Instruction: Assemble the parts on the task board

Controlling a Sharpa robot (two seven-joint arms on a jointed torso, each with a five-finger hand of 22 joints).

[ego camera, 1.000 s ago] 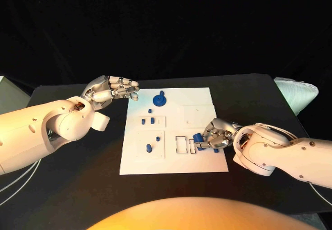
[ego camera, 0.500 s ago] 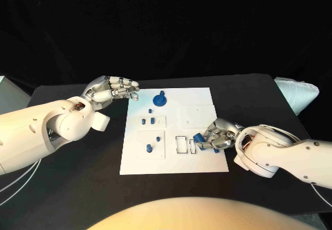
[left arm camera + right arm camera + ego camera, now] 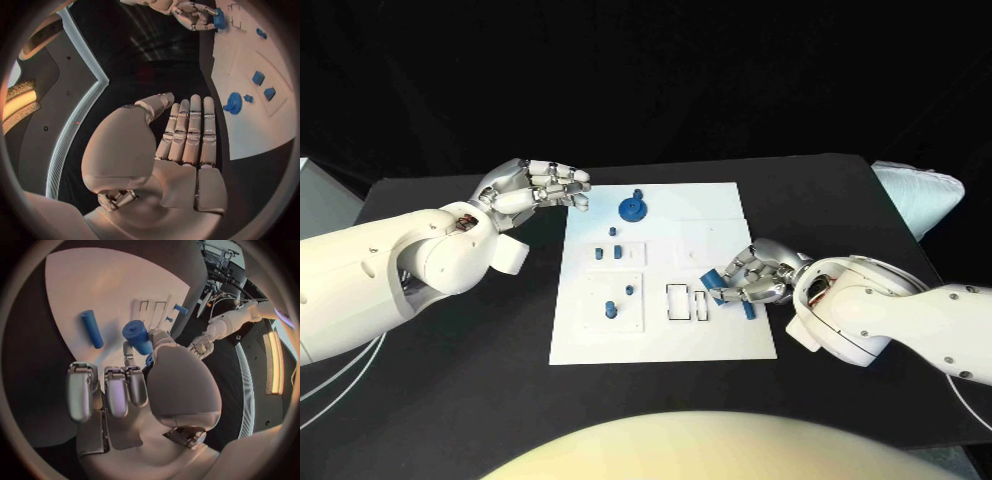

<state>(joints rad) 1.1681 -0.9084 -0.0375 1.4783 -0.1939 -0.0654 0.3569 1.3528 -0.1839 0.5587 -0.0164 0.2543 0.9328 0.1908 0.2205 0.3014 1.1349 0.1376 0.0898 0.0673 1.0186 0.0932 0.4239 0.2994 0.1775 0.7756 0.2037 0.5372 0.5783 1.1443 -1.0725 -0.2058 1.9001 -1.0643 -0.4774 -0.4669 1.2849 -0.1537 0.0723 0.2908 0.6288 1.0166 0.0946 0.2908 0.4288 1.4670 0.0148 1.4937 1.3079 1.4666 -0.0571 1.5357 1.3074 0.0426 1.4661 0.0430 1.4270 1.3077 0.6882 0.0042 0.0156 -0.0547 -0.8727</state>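
The white task board (image 3: 661,330) lies mid-table. My right hand (image 3: 753,275) hovers over the board's right side and pinches a short blue cylinder (image 3: 137,337) between thumb and finger; the cylinder's blue (image 3: 727,291) shows under the fingers. A second blue peg (image 3: 746,310) lies flat on the board beside that hand, also seen as the peg (image 3: 92,328). A round blue knob (image 3: 633,208) sits near the board's far edge, with small blue pieces (image 3: 609,308) on the left half. My left hand (image 3: 538,185) hangs off the board's far left corner, fingers (image 3: 190,130) held straight and holding nothing.
Black rectangular outlines are marked on the board just left of my right hand. A white bundle (image 3: 920,195) sits at the table's right edge and a pale box (image 3: 318,195) at its far left.
My right hand has drawn slightly away from me and to the right with the blue cylinder. The left hand has stayed put.
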